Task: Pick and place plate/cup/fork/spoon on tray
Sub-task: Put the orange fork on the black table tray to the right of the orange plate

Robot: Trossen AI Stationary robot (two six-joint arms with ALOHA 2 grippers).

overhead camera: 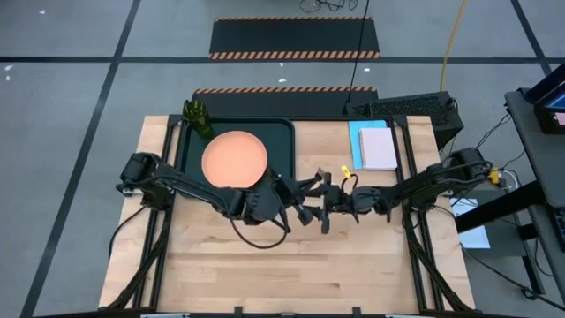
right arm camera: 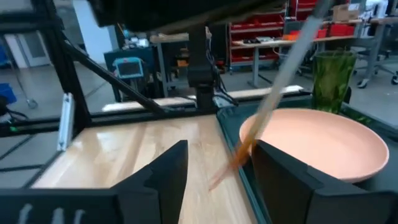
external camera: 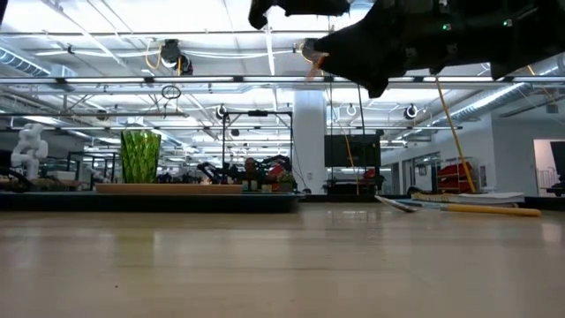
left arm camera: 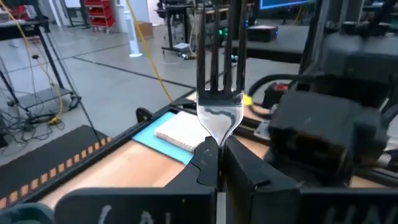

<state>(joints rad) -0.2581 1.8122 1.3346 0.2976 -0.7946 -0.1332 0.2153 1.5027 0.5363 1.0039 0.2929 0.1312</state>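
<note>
While the left gripper (left arm camera: 214,163) holds the fork (left arm camera: 219,93) by its neck above the worktop (overhead camera: 300,256), jaws shut on it, the right gripper's (right arm camera: 214,165) jaws stand part open; it looks light, stiff, slippery

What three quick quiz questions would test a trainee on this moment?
1. True or false: the plate lies on the tray.
2. Which gripper is shut on the fork? A) left gripper B) right gripper C) neither
3. Fill in: in the high view, the cup stands at the tray's far ____ corner.

Key: 1 true; 2 A; 3 left.
</note>
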